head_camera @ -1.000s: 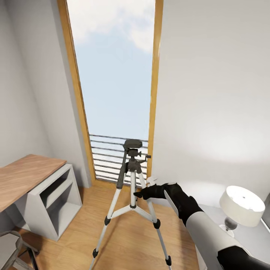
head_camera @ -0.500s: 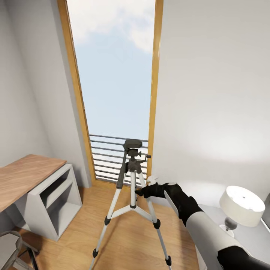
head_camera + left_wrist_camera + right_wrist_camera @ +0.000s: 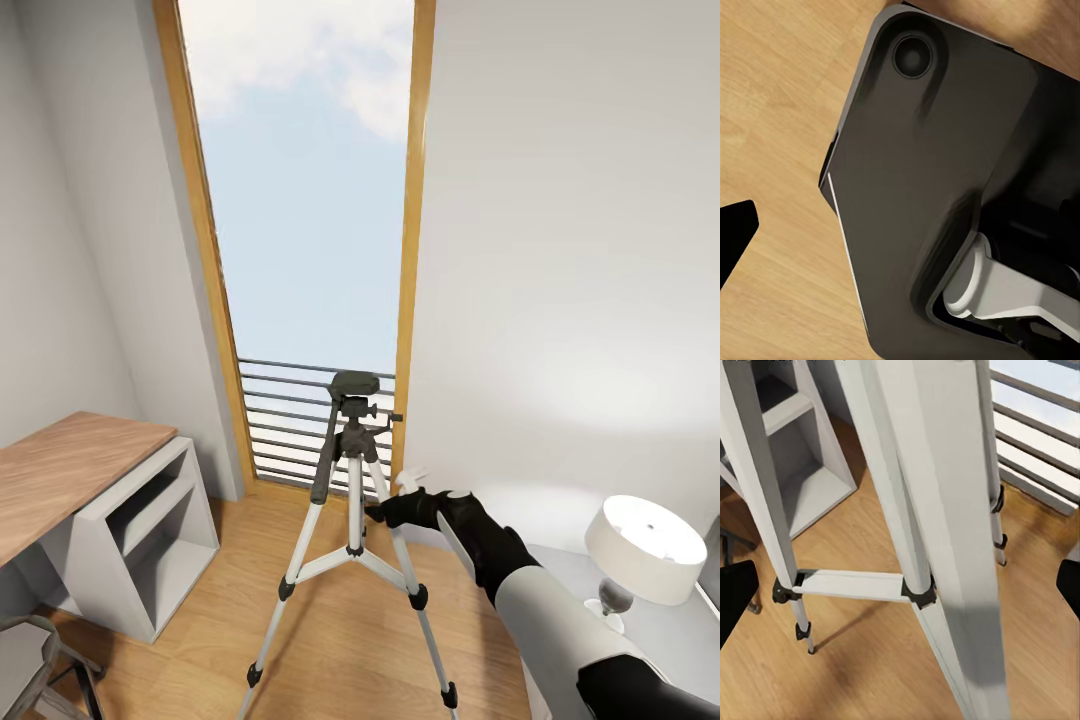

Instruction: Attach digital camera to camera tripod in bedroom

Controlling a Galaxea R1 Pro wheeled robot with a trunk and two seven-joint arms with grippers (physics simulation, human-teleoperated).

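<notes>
Standing on the wood floor (image 3: 330, 640) before the tall window (image 3: 305, 180), the camera tripod (image 3: 350, 500) spread its 3 silver legs in the head view, and the right tool (image 3: 385, 515) hung just beside its upper legs; its opening could not be told. The right wrist view showed silver tripod legs close up, with dark fingertips (image 3: 735, 596) set wide apart. The left wrist view gave a dark robot body (image 3: 937, 172) above floorboards, and only 1 fingertip (image 3: 733, 225) of the left tool, its state unclear.
</notes>
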